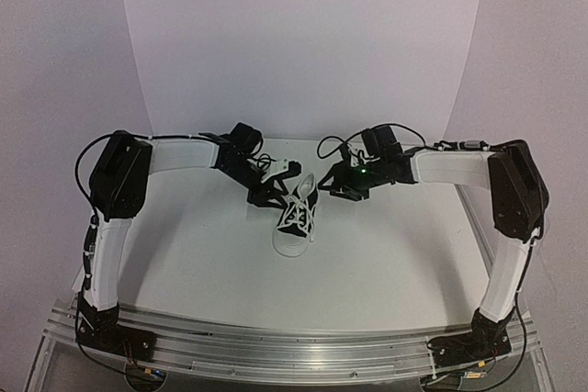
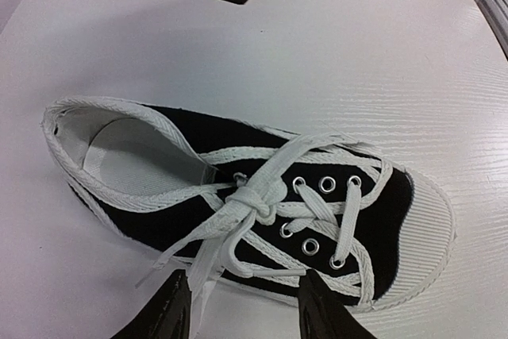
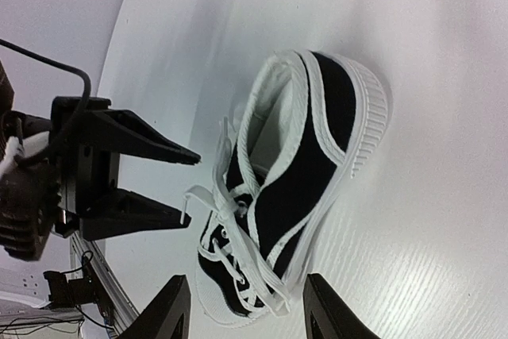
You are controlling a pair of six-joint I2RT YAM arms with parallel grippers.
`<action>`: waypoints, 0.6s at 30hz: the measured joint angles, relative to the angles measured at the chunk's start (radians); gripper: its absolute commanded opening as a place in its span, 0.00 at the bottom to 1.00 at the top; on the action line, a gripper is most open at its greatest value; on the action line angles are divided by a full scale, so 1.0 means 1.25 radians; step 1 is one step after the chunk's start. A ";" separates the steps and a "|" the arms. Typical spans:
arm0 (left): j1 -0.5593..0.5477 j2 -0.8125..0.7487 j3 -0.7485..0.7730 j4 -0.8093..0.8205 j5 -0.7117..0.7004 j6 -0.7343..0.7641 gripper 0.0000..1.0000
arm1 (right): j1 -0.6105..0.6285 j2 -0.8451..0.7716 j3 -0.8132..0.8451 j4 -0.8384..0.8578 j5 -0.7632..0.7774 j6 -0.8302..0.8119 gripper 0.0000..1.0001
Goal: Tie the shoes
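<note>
We observed both arms raised from their bases at the near edge, bent at the elbow and reaching inward. The left arm [image 1: 108, 227] ran upward, then right along its forearm to the left tool [image 1: 265, 192]. The right arm [image 1: 510, 236] ran upward, then left to the right tool [image 1: 336, 186]. The two tools faced each other, near but apart, both pitched down toward the tabletop [image 1: 386, 254]. Each tool had its fingers spread apart. A green indicator [image 1: 361, 172] was lit on the right wrist.
</note>
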 measured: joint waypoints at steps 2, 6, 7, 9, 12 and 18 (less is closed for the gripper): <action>0.000 0.000 0.000 -0.004 0.008 0.002 0.46 | 0.001 0.008 0.018 0.002 0.011 0.003 0.50; -0.002 0.000 0.000 -0.003 0.008 -0.003 0.30 | 0.007 0.050 0.060 0.000 0.037 0.021 0.50; -0.004 0.000 0.000 -0.002 0.006 -0.005 0.24 | 0.009 0.064 0.070 0.000 0.043 0.025 0.50; -0.007 0.000 0.000 -0.001 0.003 -0.012 0.12 | 0.014 0.090 0.089 0.000 0.054 0.033 0.50; -0.014 0.000 0.000 0.001 -0.012 -0.027 0.00 | 0.026 0.120 0.101 -0.002 0.076 0.049 0.48; -0.020 0.000 0.000 0.004 -0.041 -0.046 0.00 | 0.040 0.160 0.130 -0.009 0.118 0.072 0.44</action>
